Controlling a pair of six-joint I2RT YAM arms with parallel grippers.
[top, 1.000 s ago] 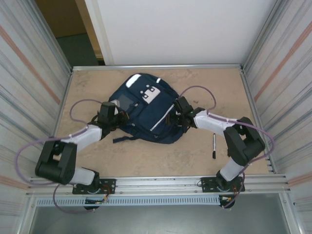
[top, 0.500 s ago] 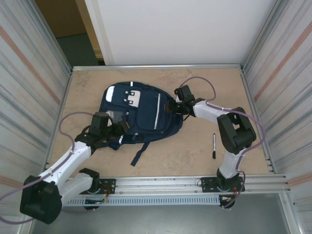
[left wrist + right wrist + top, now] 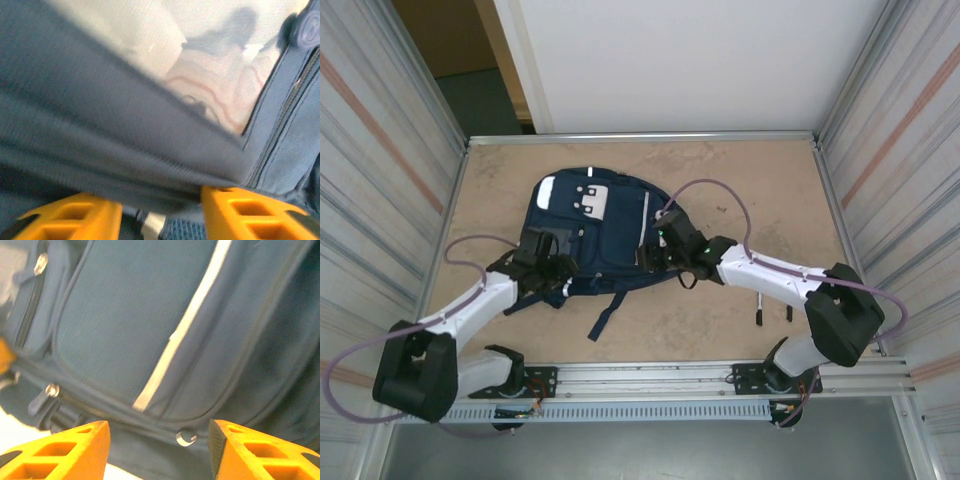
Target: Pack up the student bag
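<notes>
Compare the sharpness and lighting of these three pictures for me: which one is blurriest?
Top external view: sharp and evenly lit, with only soft shadows under the arms beside the student bag. Left wrist view: the blurriest, its fabric smeared into streaks, and the bag's shiny pale patch catches reflections. Right wrist view: slightly soft, yet the white stripe and zipper pulls are readable.

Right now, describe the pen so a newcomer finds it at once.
Start at the tan table, then go right of the navy student bag. The pen lies near the front edge, partly under the right arm: a thin pale stick with a dark tip.
</notes>
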